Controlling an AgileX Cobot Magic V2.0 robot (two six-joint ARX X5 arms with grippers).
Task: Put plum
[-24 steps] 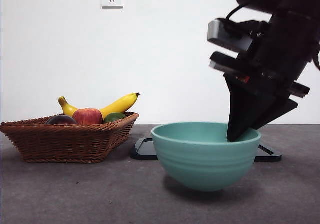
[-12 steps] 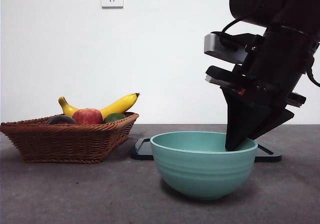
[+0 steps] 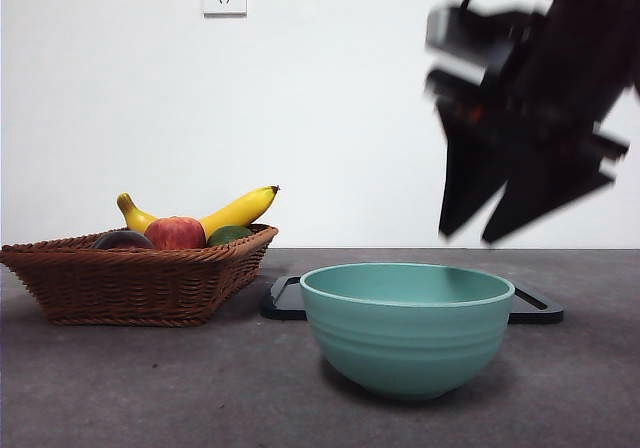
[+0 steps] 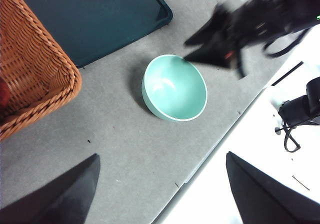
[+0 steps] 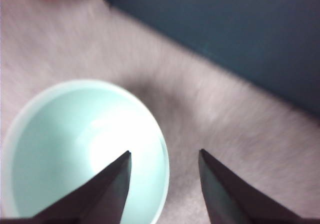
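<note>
Plum not yet moved; bowl in place and empty.

The plum (image 3: 122, 239) lay in the wicker basket (image 3: 140, 283), beside the red apple (image 3: 175, 232) and in front of the banana (image 3: 238, 209), with a green fruit (image 3: 229, 234) near the basket's far rim. The teal bowl (image 3: 407, 328) stood upright on the table (image 3: 150, 388), just in front of the dark tray (image 3: 285, 298), and held nothing. The right gripper (image 3: 480, 238) hung above the bowl's rim, jaws apart and empty, blurred. The left gripper (image 4: 160, 194) waited high over the table, jaws wide apart, holding nothing. In my judgement, picking up and placing the plum both remained outstanding.
</note>
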